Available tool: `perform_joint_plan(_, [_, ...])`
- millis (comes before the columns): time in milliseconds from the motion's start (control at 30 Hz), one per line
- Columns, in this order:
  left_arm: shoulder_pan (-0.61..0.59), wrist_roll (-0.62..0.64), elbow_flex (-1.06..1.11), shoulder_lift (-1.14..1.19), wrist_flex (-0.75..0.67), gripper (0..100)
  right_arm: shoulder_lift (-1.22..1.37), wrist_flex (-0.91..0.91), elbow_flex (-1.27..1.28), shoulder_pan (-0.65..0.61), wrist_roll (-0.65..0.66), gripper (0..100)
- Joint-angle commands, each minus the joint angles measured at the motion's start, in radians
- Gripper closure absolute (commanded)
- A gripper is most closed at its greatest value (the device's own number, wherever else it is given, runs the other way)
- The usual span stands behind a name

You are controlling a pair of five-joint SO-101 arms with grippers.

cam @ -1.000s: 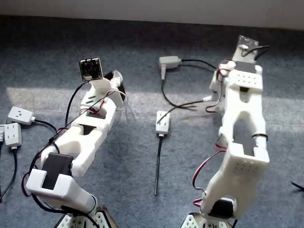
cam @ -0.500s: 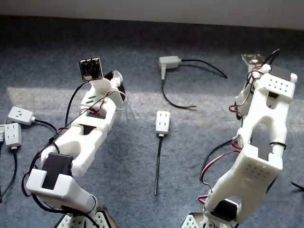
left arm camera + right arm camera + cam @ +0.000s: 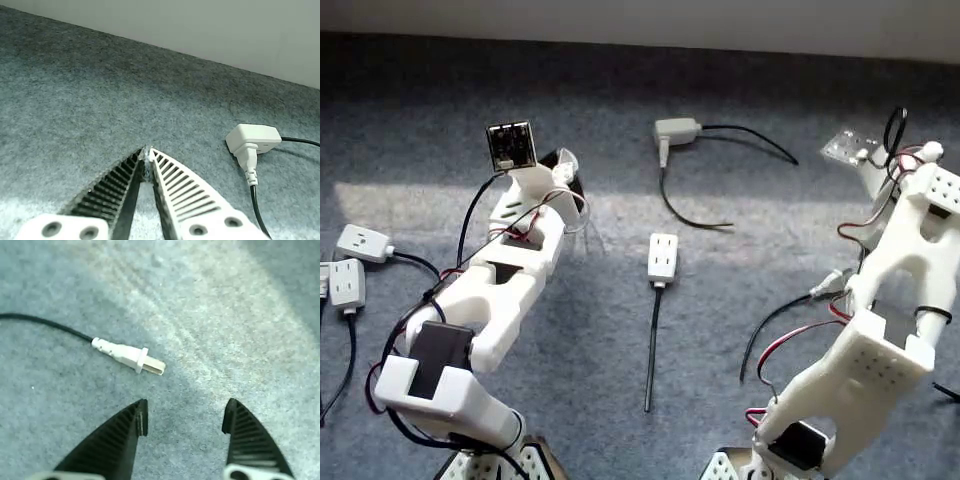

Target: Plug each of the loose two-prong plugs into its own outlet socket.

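1. Nearby, the right gripper (image 3: 182, 417) hangs over the grey carpeted worktop (image 3: 260, 315), jaws spread wide with nothing between them.
2. Just ahead of it, the straight two-prong plug (image 3: 131, 356) lies flat on the carpet. It sits off the gripper's centre line, in front of one fingertip rather than the gap. Its long axis runs roughly crosswise to the gripper's reach, with the black cord (image 3: 45, 322) trailing outward and the prongs pointing in toward the centre line. The right arm looks the nearer one, and it probably needs a small sideways shift before closing.
3. Mid-worktop, the white outlet socket (image 3: 662, 255) lies with no plug in it. Beside the left arm, another socket (image 3: 362, 243) and its neighbour (image 3: 345, 282) seem likewise bare.
4. Farther out, the left gripper (image 3: 146, 156) is pinched closed on nothing. A white outlet socket with an angled plug (image 3: 252, 141) already in it lies beyond it, off to one side.
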Motion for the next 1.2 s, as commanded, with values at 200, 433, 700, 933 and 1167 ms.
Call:
perform_joint_plan(200, [0.008, 0.002, -0.031, -0.002, 0.006, 99, -0.016, 0.12, -0.022, -0.033, 0.318, 75.6])
perform_joint_plan(433, [0.008, 0.002, -0.031, -0.002, 0.006, 99, -0.021, 0.122, 0.097, -0.076, 0.453, 75.6])
perform_joint_plan(700, [0.008, 0.002, -0.031, -0.002, 0.006, 99, -0.016, 0.061, 0.189, -0.142, 0.485, 75.7])
perform_joint_plan(933, [0.008, 0.002, -0.031, -0.002, 0.006, 99, 0.077, -0.154, 0.234, -0.097, 0.485, 75.7])
perform_joint_plan(1167, [0.008, 0.002, -0.031, -0.002, 0.006, 99, 0.13, -0.193, 0.234, -0.07, 0.483, 78.6])
